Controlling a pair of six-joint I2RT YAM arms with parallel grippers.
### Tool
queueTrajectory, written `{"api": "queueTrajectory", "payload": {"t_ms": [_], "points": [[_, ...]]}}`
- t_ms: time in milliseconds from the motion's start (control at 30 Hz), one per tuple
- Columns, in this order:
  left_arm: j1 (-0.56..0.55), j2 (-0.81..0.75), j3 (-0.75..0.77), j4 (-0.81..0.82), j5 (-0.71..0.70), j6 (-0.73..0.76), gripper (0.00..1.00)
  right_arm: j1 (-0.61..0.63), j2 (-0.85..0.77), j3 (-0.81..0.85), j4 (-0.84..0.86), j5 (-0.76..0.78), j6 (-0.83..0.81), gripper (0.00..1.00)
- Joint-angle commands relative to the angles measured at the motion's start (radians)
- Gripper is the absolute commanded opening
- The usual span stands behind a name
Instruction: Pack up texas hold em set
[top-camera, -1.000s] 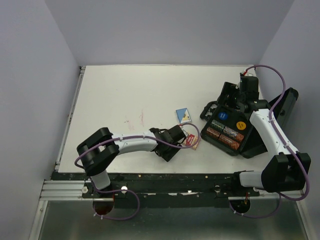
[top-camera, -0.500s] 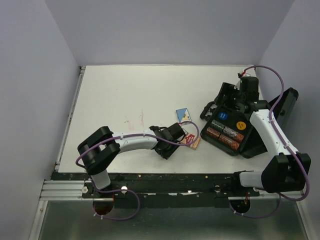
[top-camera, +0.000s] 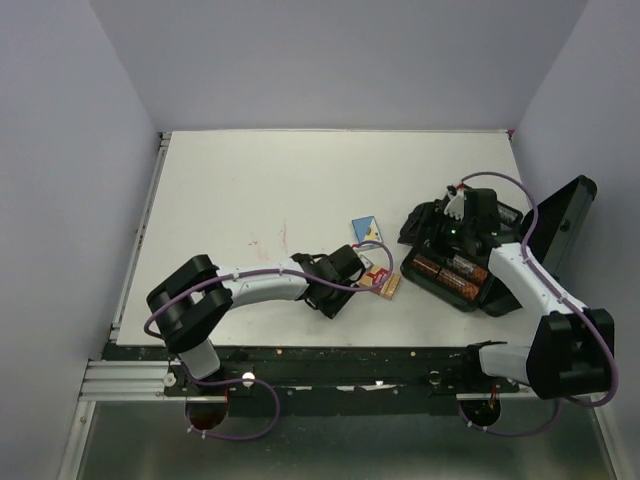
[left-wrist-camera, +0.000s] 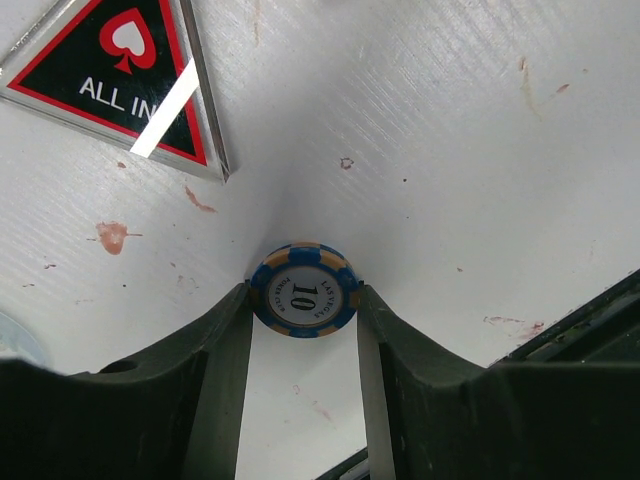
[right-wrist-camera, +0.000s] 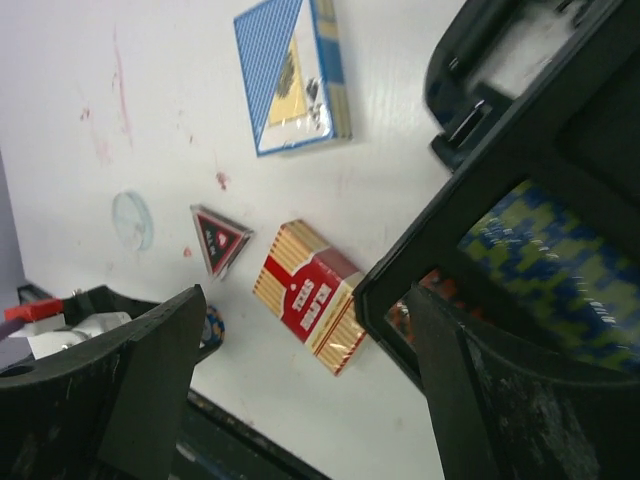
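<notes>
left hand (left-wrist-camera: 303, 298) clamped on blue-orange 10 chip (left-wrist-camera: 303, 290) on worktop (left-wrist-camera: 450, 150) | right hand (right-wrist-camera: 305, 300) apart, empty, hanging over black case (right-wrist-camera: 560, 150) edge

A white table top (top-camera: 300, 180) fills the middle of the overhead view, closed in by plain pale lavender-grey walls: the back wall (top-camera: 340, 60) at twelve o'clock, the left wall (top-camera: 60, 180) at nine and the right wall (top-camera: 590, 90) at three. Faint reddish stains (top-camera: 270, 240) mark the top toward nine o'clock of its centre, under soft, even light that throws only weak shadows. At six o'clock a black bar (top-camera: 340, 356) runs along the near edge, a ribbed aluminium rail (top-camera: 120, 380) lies at seven o'clock, and a dull grey metal surface (top-camera: 340, 455) lies below both.
</notes>
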Motion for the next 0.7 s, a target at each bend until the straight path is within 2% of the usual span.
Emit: {"api": "queueTrajectory", "payload": {"t_ms": [0, 233, 467, 667], "points": [[0.007, -0.025, -0.027, -0.004, 0.023, -0.001, 0.34, 0.102, 0.049, -0.06, 0.087, -0.095, 0.07, 0.89], [0.007, -0.071, -0.033, 0.009, 0.018, 0.008, 0.33, 0.275, 0.132, -0.111, 0.252, -0.1, 0.204, 0.88], [0.006, -0.139, -0.047, 0.03, 0.018, 0.016, 0.33, 0.349, 0.197, -0.17, 0.348, -0.123, 0.286, 0.81], [0.006, -0.16, -0.046, 0.036, 0.023, 0.017, 0.33, 0.396, 0.238, -0.253, 0.555, -0.193, 0.397, 0.77]]}}
